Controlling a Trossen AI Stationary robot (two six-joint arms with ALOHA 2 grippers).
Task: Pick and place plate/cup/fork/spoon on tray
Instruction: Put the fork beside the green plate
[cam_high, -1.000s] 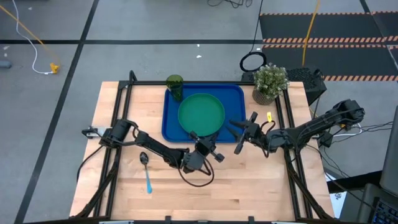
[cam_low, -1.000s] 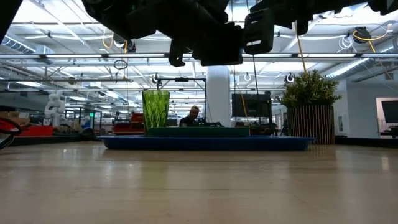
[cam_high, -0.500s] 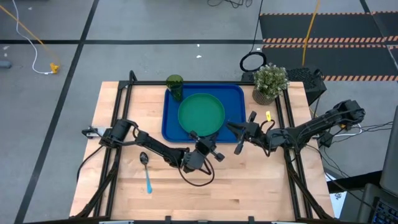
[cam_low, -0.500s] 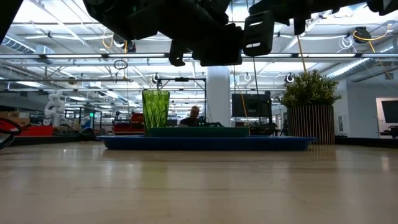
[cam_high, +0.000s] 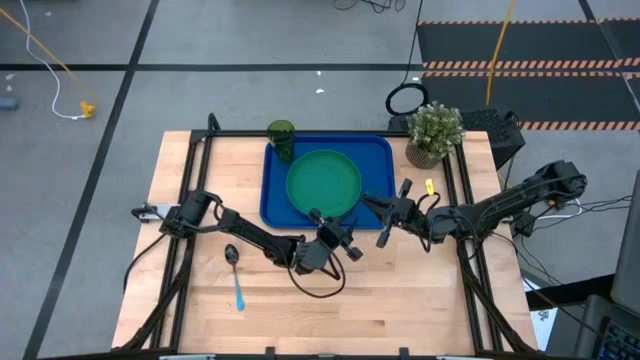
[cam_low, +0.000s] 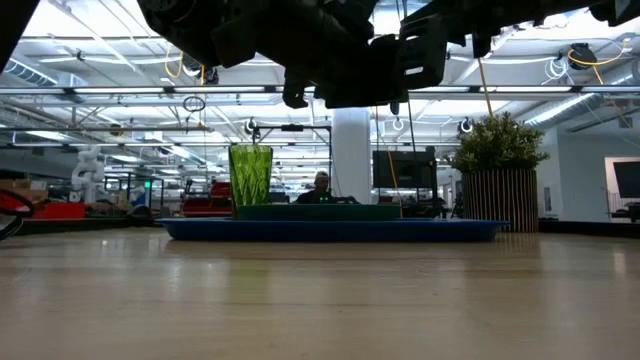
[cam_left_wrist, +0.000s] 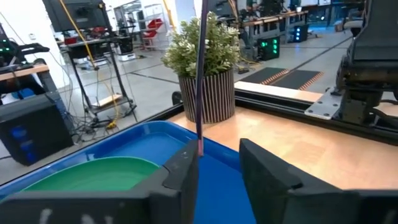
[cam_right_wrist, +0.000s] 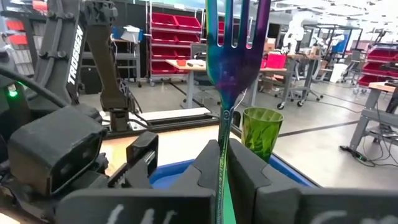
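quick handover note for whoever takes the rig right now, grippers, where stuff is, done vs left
Right gripper: shut on the fork, held above the tray's near right edge.
Left gripper: just in front of the tray, nothing seen between its fingers, which stand apart.
Done: plate on the tray; cup upright at its far left corner.
Left: set the fork on the tray, then fetch the spoon, which lies on the table by the left arm.
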